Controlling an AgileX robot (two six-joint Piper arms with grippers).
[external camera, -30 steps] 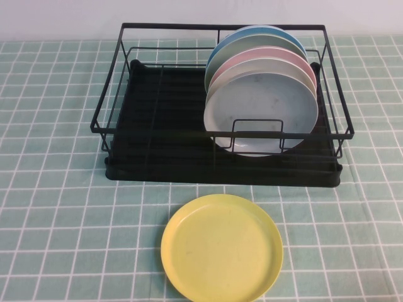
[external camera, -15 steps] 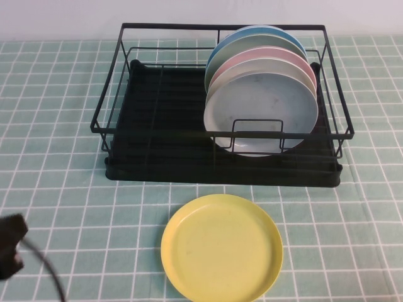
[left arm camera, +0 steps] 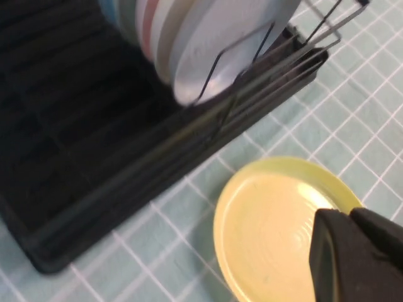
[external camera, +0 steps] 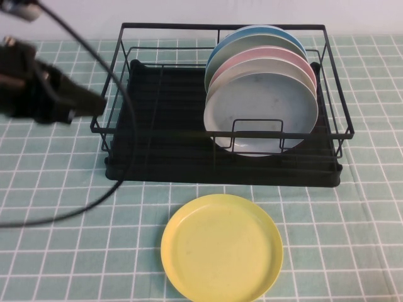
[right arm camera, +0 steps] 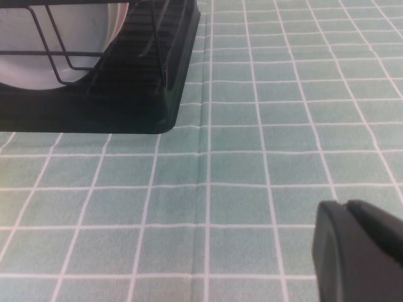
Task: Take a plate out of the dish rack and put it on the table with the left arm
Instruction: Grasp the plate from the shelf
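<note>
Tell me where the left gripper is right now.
In the high view the left gripper is at the table's far left, just outside the dish rack's left wall, well away from the pale grey-blue plate.

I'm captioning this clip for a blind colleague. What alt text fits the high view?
The left gripper hovers at the left end of the dish rack, holding nothing; its plates, the grey-blue plate in front, stand at the right end. A yellow plate lies on the table. The right gripper is out of view.
</note>
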